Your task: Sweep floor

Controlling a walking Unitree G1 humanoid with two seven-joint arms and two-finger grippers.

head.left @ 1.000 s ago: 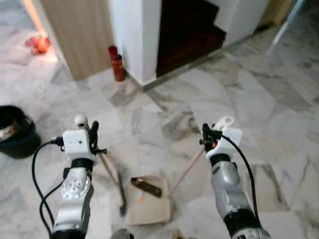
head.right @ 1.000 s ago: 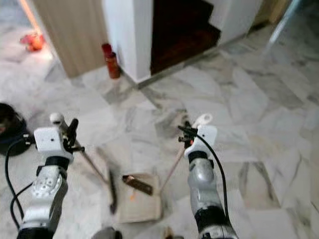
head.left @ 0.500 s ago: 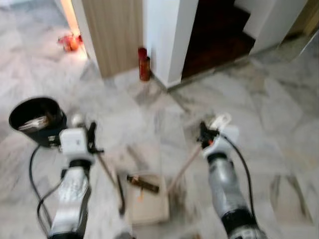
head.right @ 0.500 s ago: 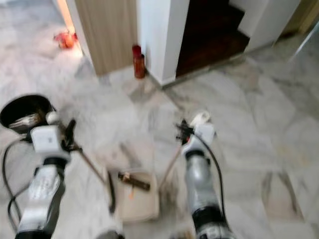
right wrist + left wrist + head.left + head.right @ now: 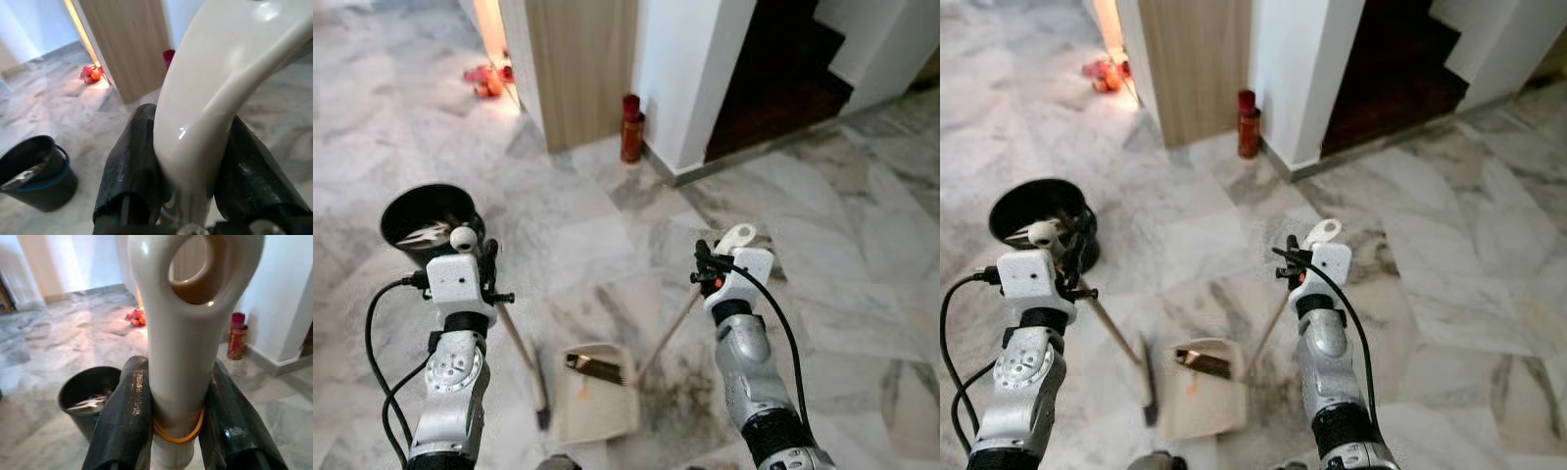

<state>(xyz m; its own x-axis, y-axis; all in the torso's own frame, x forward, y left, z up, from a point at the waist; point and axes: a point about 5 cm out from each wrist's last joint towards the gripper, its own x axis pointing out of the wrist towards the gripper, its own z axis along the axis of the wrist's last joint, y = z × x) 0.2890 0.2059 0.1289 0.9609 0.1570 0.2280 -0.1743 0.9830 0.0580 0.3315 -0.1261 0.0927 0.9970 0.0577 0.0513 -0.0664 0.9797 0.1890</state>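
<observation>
Nearby, a black bin (image 5: 429, 220) and red can (image 5: 630, 128) by the wall (image 5: 690, 69).

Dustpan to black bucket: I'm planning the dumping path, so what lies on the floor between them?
In the left eye view, only the broom crosses between the dustpan and black bucket; otherwise it is bare marble floor.

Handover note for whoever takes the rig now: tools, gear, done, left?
Left tool: shut on the broom handle; broom head down on the marble floor.
Right tool: shut on the dustpan handle; dustpan flat on the floor beside the broom head.
Done: a dark brown piece and an orange scrap lie in the pan.
Black bin stands ahead to the left.
Left: probably empty the pan into the bin, then check for more debris.
</observation>
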